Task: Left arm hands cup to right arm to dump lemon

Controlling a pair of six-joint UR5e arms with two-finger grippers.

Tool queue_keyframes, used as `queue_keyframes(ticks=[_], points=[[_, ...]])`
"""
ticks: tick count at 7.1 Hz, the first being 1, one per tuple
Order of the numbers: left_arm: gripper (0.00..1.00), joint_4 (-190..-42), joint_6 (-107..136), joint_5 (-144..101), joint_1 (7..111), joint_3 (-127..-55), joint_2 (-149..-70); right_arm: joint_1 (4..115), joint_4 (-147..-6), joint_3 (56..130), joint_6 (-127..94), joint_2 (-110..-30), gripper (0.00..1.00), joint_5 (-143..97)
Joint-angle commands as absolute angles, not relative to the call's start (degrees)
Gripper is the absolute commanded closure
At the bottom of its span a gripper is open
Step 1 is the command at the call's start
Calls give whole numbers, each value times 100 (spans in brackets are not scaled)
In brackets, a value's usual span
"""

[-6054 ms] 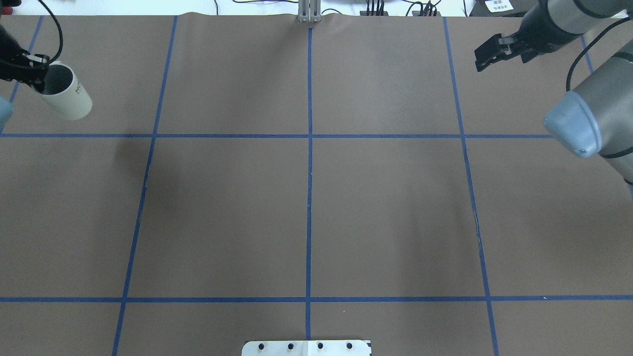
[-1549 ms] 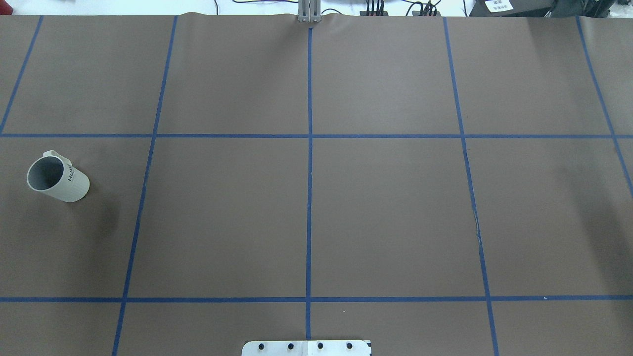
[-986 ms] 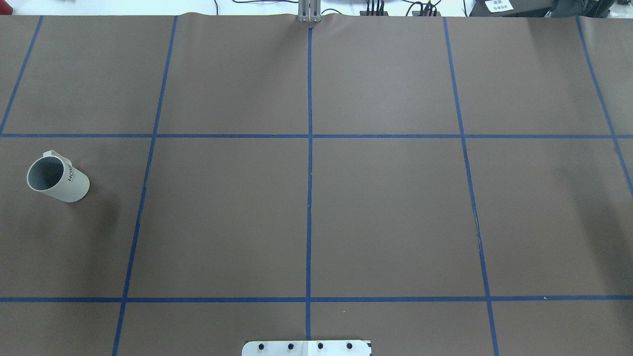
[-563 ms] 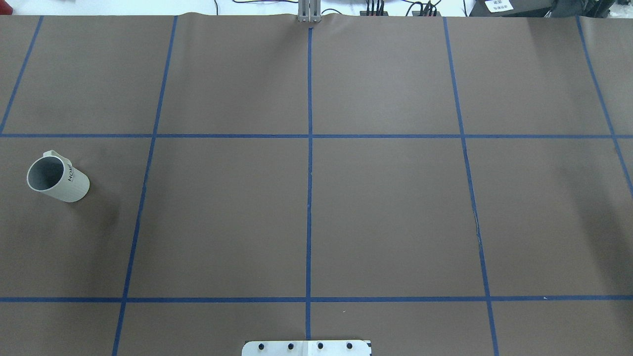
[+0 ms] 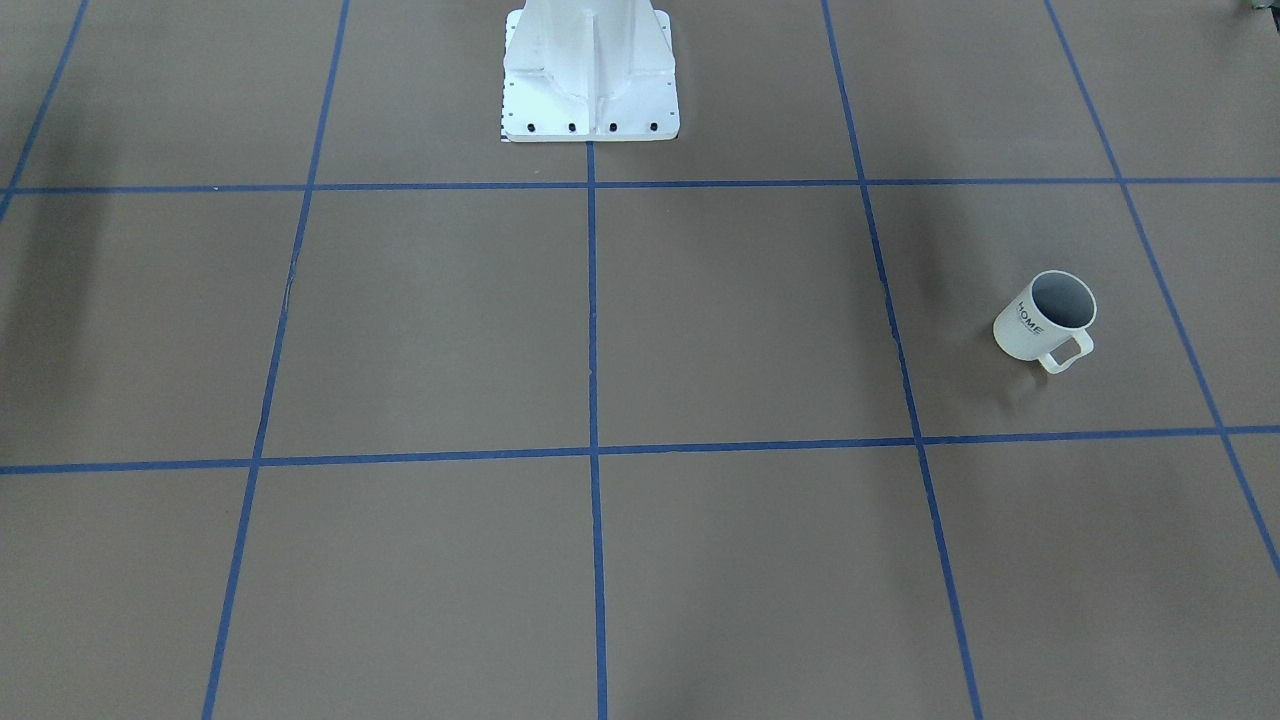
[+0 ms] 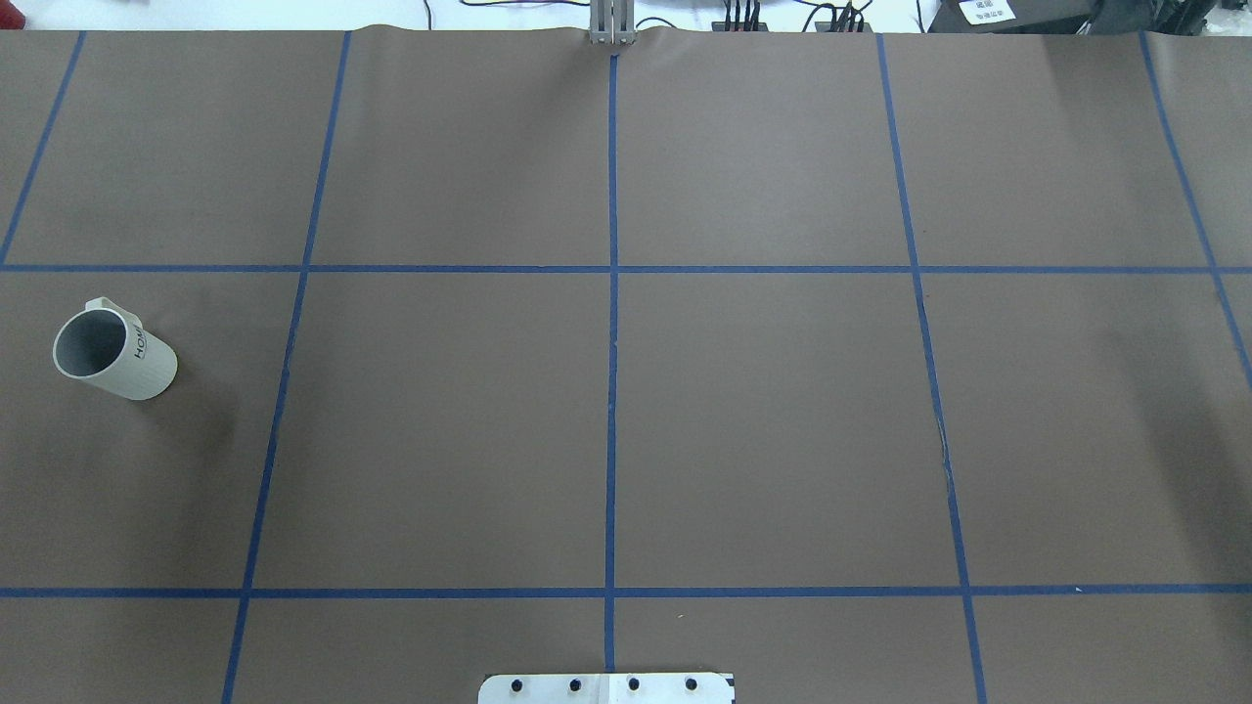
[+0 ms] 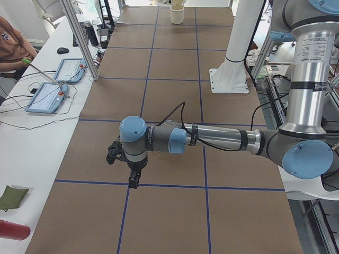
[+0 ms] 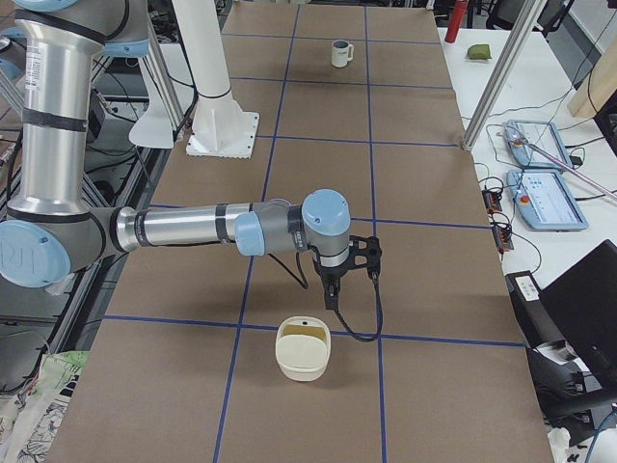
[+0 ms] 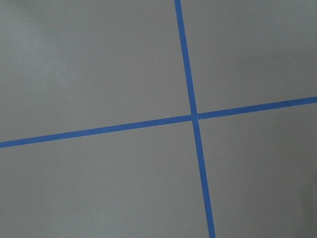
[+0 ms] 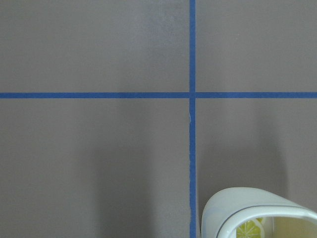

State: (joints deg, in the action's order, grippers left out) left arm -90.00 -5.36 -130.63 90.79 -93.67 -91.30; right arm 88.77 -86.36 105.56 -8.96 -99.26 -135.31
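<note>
The cream cup [image 6: 112,354] with "HOME" lettering stands upright on the table's left side, its grey inside empty. It also shows in the front view [image 5: 1045,318] and far off in the right side view [image 8: 340,53]. No gripper touches it. The left gripper [image 7: 132,180] points down over bare table; I cannot tell if it is open. The right gripper [image 8: 333,294] points down just beyond a cream bowl [image 8: 303,349]; I cannot tell its state. A yellow lemon piece [image 10: 249,229] lies inside that bowl [image 10: 257,210].
The white robot base [image 5: 590,70] stands at the table's near-robot edge, also seen in the overhead view [image 6: 606,687]. Teach pendants [image 7: 53,87] and an operator [image 7: 10,45] are at the side bench. Blue tape lines grid the brown table.
Six seconds ago the left gripper held the cup at the far left and the right gripper hung at the far right. Now the cup stands free and both arms have left the overhead view.
</note>
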Motion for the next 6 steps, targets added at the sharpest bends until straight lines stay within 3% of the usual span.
queue_keyframes(ticks=[1,6], points=[[0,-9000,-536,-13061,9079,-9378,-9123,8877,-9006,10556,-888,-9975,0,-13491],[0,-9000,-536,-13061,9079,-9387,-9132,8877,-9202,10547,-879,-9984,0,-13307]])
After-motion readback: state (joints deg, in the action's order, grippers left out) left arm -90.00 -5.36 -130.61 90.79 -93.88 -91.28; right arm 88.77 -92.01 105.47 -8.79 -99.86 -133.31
